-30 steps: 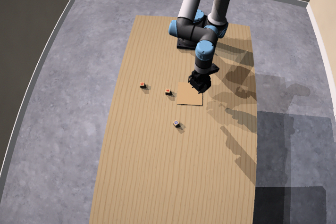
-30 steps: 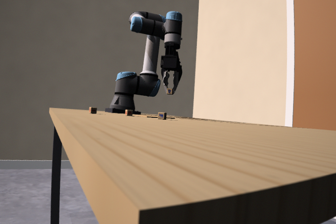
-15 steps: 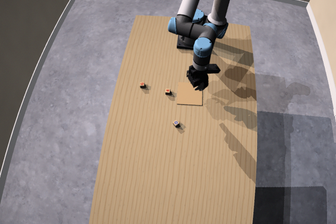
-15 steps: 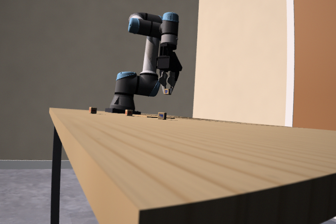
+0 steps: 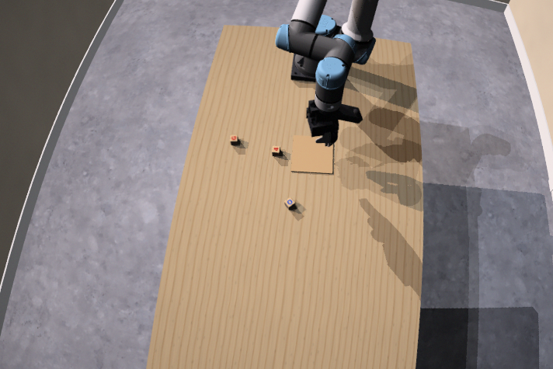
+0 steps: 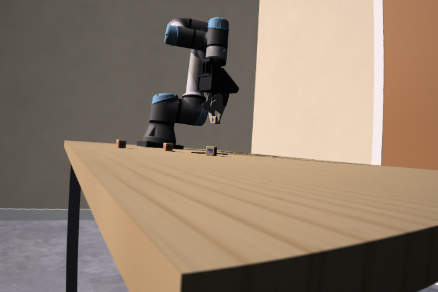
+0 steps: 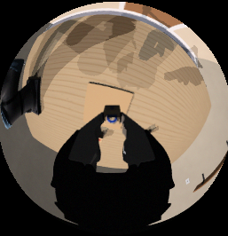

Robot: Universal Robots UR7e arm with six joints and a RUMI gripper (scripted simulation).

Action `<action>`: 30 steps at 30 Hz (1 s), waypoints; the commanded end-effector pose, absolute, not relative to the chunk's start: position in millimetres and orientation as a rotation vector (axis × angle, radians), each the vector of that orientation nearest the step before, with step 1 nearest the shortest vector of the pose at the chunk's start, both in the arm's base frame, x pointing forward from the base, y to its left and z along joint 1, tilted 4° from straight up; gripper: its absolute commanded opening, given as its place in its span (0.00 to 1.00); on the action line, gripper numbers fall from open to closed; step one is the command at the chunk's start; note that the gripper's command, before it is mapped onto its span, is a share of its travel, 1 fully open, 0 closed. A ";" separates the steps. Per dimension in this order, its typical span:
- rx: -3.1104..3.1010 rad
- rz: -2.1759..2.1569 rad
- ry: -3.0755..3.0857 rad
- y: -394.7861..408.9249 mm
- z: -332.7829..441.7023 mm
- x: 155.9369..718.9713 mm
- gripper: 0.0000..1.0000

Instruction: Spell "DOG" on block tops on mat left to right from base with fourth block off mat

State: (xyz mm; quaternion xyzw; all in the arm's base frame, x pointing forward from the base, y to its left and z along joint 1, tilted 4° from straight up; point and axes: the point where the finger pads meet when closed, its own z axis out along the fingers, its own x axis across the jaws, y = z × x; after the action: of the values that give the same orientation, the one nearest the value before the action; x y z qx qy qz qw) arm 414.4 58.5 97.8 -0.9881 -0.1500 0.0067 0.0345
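L to R, top view. G blk [image 5: 234, 139] [image 6: 120, 143]: small wood cube, red G on top, on the table [image 5: 268, 266] [image 6: 265, 193] [image 7: 53, 111], well off the mat [image 5: 312, 154] [image 6: 196, 151] [image 7: 97, 99], farthest L of the lot.

Next, red-marked blk [image 5: 276, 150] [image 6: 167, 146]: on table just beside mat's L edge, not touching. Mark looks like a 4 or A; too small to be sure.

Then blue-marked blk [image 5: 290, 202] [image 6: 211, 150]: on table past mat's far edge (side away from arm base [image 5: 300, 75] [image 6: 141, 144]), turned askew. Top has blue round letter, O or D, can't tell which. Ext. view: blue F-like mark on a side.

Mat: square, flat, R of red-marked blk. No blk set on it; word not started.

Claw [image 5: 329, 141] [image 6: 214, 121] [image 7: 112, 113]: over mat's base-side edge, near its R corner in top view, up in air, tilted. Pinching 4th blk [image 6: 213, 120] [image 7: 112, 111] at tips. Ext. view: blue 4-like mark on its side; wrist view: blue round mark facing cam. Its top letter: can't tell.

Arm shadows on table, R of mat.
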 end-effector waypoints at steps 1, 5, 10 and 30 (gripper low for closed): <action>-3.068 0.027 -0.251 55.4 96.3 407.6 0.05; -3.074 0.029 -0.169 54.3 95.7 405.1 0.05; -3.076 0.030 -0.131 53.7 95.4 403.9 0.05; -3.076 0.032 -0.094 53.8 95.2 403.2 0.05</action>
State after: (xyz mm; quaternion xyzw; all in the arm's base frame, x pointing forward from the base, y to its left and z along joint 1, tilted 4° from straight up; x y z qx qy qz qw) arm 404.1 54.3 95.5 -0.9989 -0.0319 0.0105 0.0321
